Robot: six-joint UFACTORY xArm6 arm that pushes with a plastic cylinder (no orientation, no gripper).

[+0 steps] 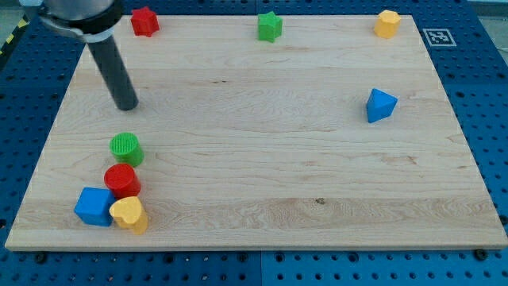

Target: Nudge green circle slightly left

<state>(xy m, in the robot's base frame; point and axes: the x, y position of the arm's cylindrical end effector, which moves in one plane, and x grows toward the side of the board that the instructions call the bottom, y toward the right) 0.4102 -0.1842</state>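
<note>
The green circle (pixel 125 148) is a short green cylinder on the wooden board (pixel 262 143), at the view's lower left. My tip (pixel 127 106) rests on the board just above the green circle, with a small gap between them. A red cylinder (pixel 122 180) sits right below the green circle, close to touching it. A blue cube (pixel 94 206) and a yellow heart-like block (pixel 128 214) lie below the red cylinder, near the board's bottom left corner.
A red star block (pixel 144 21) is at the top left edge, a green star block (pixel 270 26) at the top middle, a yellow block (pixel 387 24) at the top right. A blue triangular block (pixel 380 105) lies at the right.
</note>
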